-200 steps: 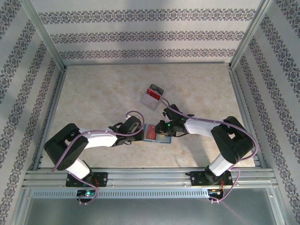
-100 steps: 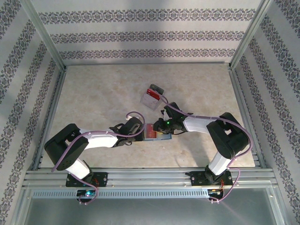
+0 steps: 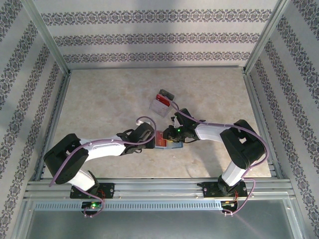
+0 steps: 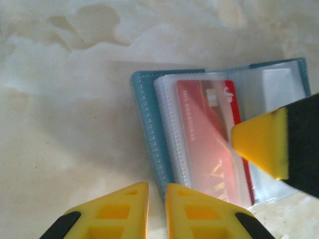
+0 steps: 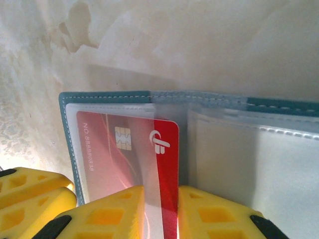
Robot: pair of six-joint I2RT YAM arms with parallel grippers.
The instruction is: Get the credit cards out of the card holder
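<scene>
- Near the centre of the top view, the card holder (image 3: 161,141) lies open on the counter (image 3: 99,99), between both arms.
- At the bottom of the left wrist view, the left end effector (image 4: 157,191) is slightly open above the teal cover edge.
- The right end effector (image 5: 160,196) has its fingers narrowly parted over the right edge of the red card (image 5: 124,149); whether it grasps cannot be told.
- The red card sits in a clear sleeve (image 4: 271,82).
- A clear box (image 3: 162,103) stands apart, higher in the frame.

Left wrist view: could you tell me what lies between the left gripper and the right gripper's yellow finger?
The red card, in a clear sleeve of the card holder, lies between the left gripper and that finger, as the left wrist view shows.
</scene>
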